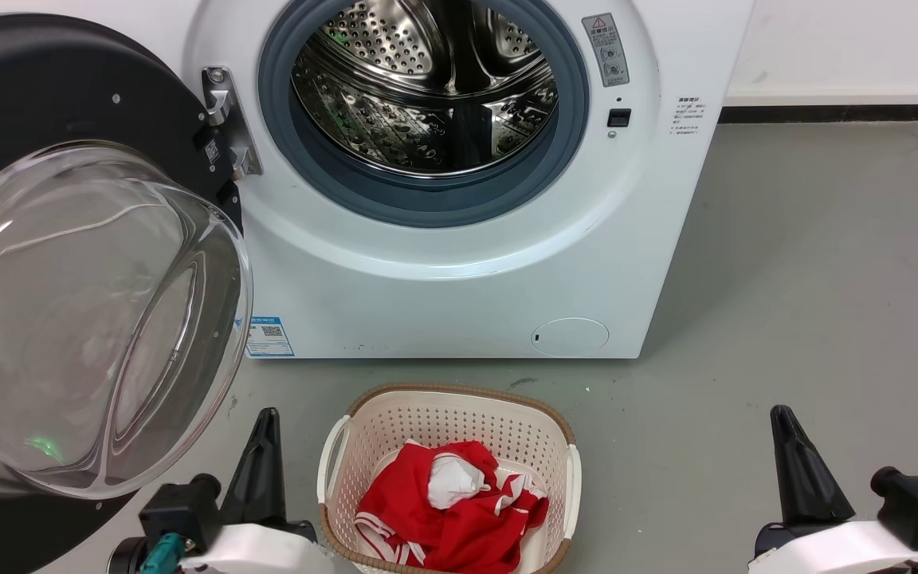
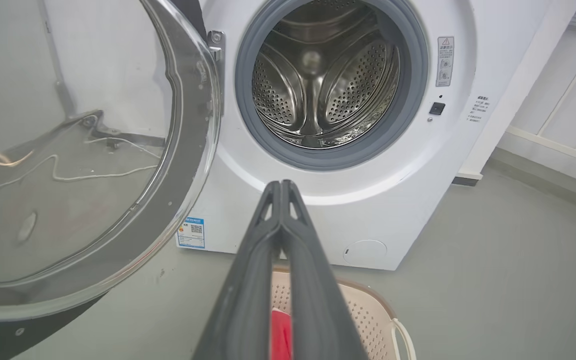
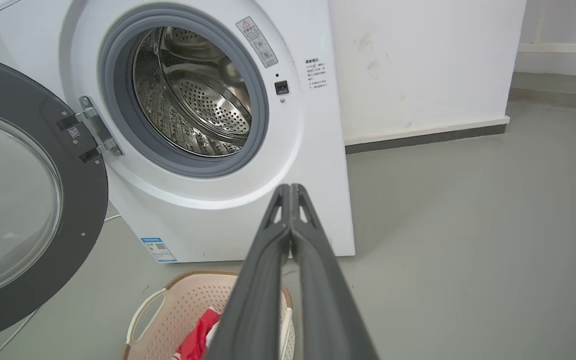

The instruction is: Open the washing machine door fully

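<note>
The white washing machine (image 1: 459, 303) (image 2: 398, 200) (image 3: 318, 150) stands ahead with its steel drum mouth exposed. Its round black washing machine door (image 1: 68, 104) (image 2: 183, 180) (image 3: 88, 200), with a bulging clear glass bowl, is swung wide out to the left on its hinge. My left gripper (image 1: 268, 418) (image 2: 281, 184) sits low at the left, shut and empty, just right of the door's lower rim and apart from it. At the lower right my right gripper (image 1: 782, 414) (image 3: 289, 186) is shut too, holding nothing.
A cream laundry basket (image 1: 363, 414) (image 2: 368, 310) (image 3: 168, 305) holding red and white cloth sits on the grey floor in front of the machine, between my grippers. A white wall with a dark skirting runs to the right of the machine.
</note>
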